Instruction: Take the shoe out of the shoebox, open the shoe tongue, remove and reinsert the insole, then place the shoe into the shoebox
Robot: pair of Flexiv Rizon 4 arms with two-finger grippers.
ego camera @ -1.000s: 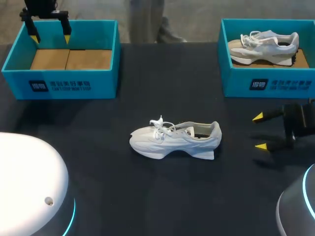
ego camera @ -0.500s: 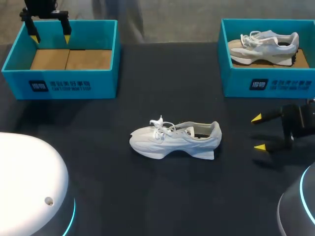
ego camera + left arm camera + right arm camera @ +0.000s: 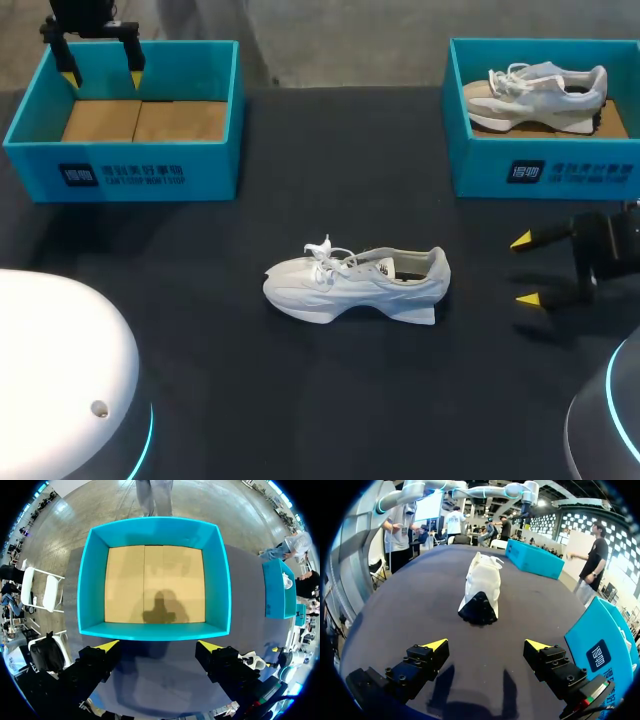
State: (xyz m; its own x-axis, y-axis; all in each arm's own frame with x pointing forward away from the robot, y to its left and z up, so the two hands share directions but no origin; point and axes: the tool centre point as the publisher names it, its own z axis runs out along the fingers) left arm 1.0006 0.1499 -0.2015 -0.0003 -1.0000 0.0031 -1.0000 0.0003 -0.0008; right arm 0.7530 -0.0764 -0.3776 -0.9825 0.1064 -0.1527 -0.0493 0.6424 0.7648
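A white shoe (image 3: 355, 284) lies on its sole in the middle of the dark table, toe to the left; in the right wrist view the shoe (image 3: 481, 591) is ahead of my fingers, heel toward them. My right gripper (image 3: 528, 269) hovers open to the shoe's right, nothing between its yellow tips (image 3: 485, 643). My left gripper (image 3: 101, 63) hangs open above the rear of the empty left teal shoebox (image 3: 45, 163). In the left wrist view that shoebox (image 3: 217, 580), with its bare cardboard floor, lies just ahead of the open gripper (image 3: 157, 642).
A second teal shoebox (image 3: 480, 170) at the back right holds another white-and-beige shoe (image 3: 545, 95). Its corner (image 3: 602, 647) shows beside my right gripper. Two white rounded arm bases sit at the near corners of the table.
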